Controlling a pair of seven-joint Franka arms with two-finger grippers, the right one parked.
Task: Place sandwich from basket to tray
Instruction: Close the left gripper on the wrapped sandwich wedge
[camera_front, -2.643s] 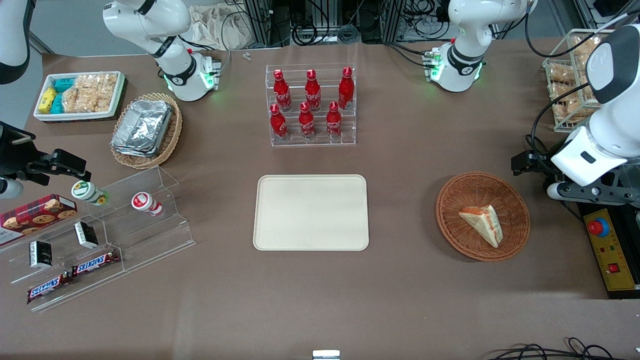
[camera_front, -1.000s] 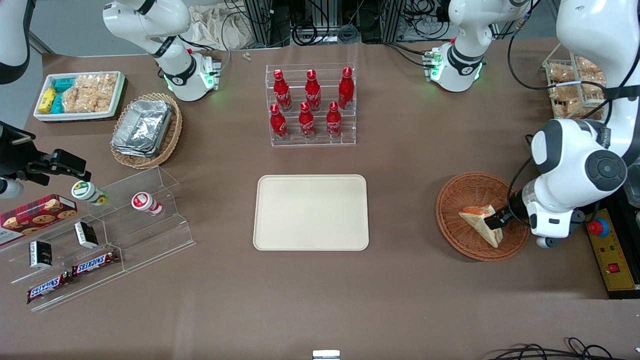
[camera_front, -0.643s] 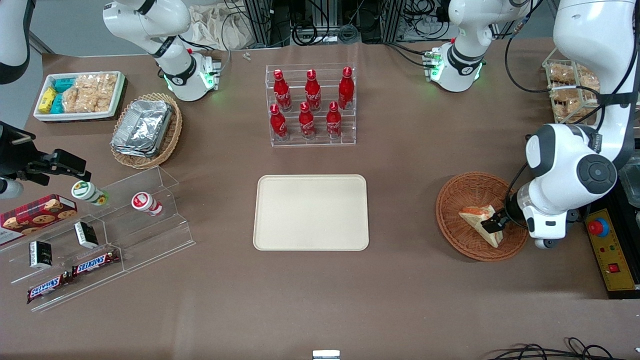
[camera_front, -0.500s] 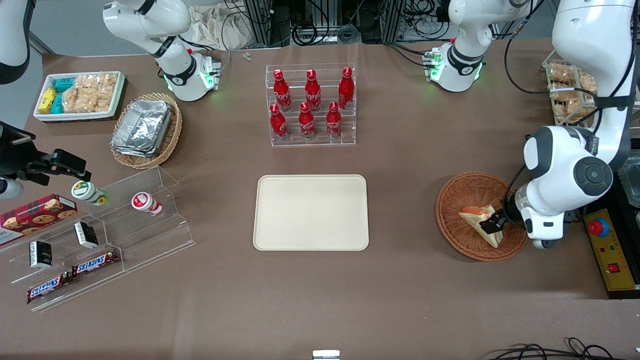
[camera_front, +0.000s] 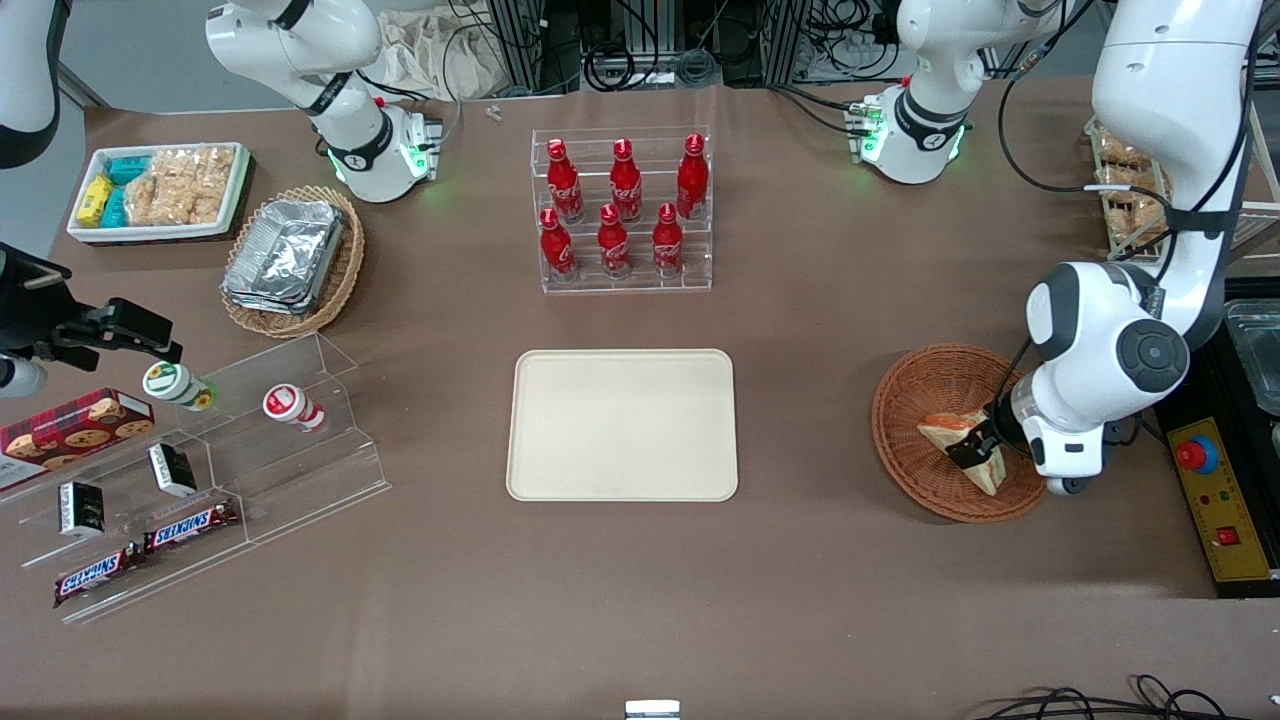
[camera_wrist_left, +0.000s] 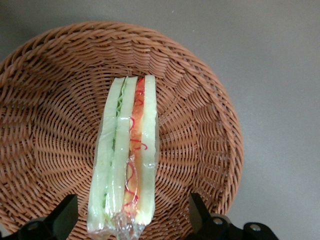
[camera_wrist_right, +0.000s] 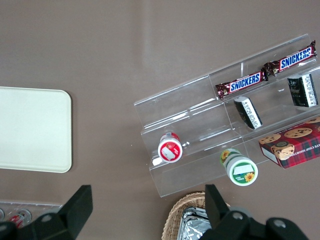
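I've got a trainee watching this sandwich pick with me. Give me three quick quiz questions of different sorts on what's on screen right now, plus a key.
1. True or false: the sandwich already lies on the tray.
2. Multiple choice: the gripper is
A. shut on a red bottle
B. open, with a finger on either side of the sandwich
C. resting on the tray
3. Fill in: the sandwich lies in the ____.

Key
1. False. It is in the basket; nothing lies on the tray.
2. B. In the wrist view the fingers flank the sandwich's wrapped end with gaps on both sides.
3. Basket, which sits toward the working arm's end of the table.
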